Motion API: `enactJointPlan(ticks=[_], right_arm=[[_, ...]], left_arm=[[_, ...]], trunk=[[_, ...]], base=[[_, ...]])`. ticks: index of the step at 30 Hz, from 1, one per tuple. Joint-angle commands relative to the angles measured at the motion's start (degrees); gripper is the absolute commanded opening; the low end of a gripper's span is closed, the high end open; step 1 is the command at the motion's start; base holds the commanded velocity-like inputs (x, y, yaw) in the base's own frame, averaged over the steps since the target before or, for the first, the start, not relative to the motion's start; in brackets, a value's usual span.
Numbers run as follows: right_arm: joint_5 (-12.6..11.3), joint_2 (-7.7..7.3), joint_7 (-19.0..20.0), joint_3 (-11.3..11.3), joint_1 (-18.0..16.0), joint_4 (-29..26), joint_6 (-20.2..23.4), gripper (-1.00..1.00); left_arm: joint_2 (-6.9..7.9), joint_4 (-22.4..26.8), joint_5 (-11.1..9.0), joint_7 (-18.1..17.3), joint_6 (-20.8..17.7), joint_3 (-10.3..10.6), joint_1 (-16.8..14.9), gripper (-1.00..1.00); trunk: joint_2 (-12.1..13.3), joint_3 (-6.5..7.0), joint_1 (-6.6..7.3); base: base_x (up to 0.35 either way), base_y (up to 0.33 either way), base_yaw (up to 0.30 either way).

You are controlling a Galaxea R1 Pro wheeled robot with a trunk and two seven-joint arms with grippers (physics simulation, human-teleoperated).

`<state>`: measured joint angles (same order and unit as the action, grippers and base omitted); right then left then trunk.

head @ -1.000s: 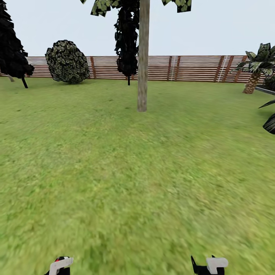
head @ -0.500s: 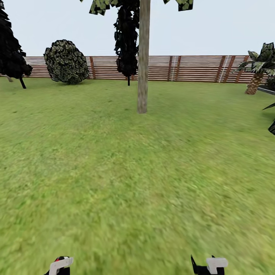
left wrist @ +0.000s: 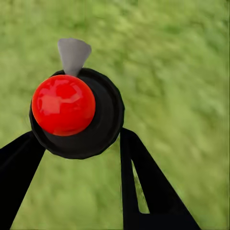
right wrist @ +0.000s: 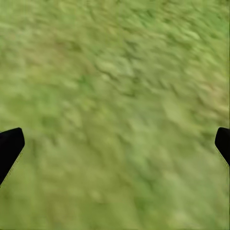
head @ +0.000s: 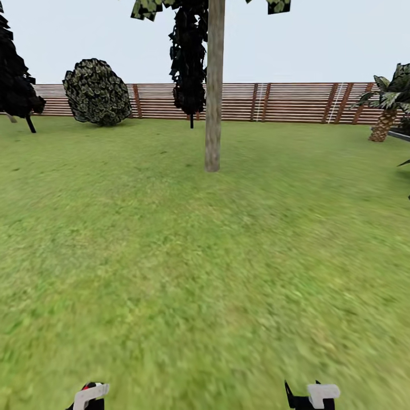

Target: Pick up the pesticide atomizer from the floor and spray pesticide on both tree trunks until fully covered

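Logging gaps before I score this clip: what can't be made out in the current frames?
- Tree trunk: head view, its crown is cut off by the top edge.
- Pesticide atomizer: left wrist view, seen end-on between the left end effector fingers; its red top hides the body.
- Right end effector: right wrist view, just the fingertips show at the edges, wide apart over grass.
- Palm plant: head view, cropped by the right edge.
- Second tree: cannot tell where.

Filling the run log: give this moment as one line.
phase: transit on lawn | left gripper: shut on atomizer | right gripper: open, holds nothing | trunk: ahead, unsprayed
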<state>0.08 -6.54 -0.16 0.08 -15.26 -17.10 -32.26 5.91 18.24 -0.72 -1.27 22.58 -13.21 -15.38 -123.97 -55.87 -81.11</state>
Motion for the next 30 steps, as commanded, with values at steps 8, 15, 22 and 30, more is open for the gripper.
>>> enactJointPlan(ticks=[8,15,22,30], right_arm=[[0.01,0.01,-0.02,0.01,-0.03,-0.03,-0.17,1.0],[0.01,0.0,-0.02,0.01,-0.03,-0.03,-0.17,1.0],[0.01,0.0,-0.02,0.01,-0.03,-0.02,-0.17,1.0],[0.01,0.02,-0.02,0.01,-0.03,-0.04,-0.17,1.0]], left_arm=[[0.0,-0.05,-0.07,-0.14,0.18,-0.15,-0.02,-1.0],[-0.02,-0.05,-0.07,-0.14,0.18,-0.15,-0.03,-1.0],[-0.01,-0.05,-0.07,-0.14,0.18,-0.15,-0.03,-1.0],[-0.02,-0.05,-0.07,-0.14,0.18,-0.15,-0.02,-1.0]], trunk=[[-0.02,-0.05,-0.03],[-0.02,-0.05,-0.03],[-0.02,-0.05,-0.03],[-0.02,-0.05,-0.03]], base=[[0.338,0.0,0.0],[0.338,0.0,0.0],[0.338,0.0,0.0],[0.338,0.0,0.0]])
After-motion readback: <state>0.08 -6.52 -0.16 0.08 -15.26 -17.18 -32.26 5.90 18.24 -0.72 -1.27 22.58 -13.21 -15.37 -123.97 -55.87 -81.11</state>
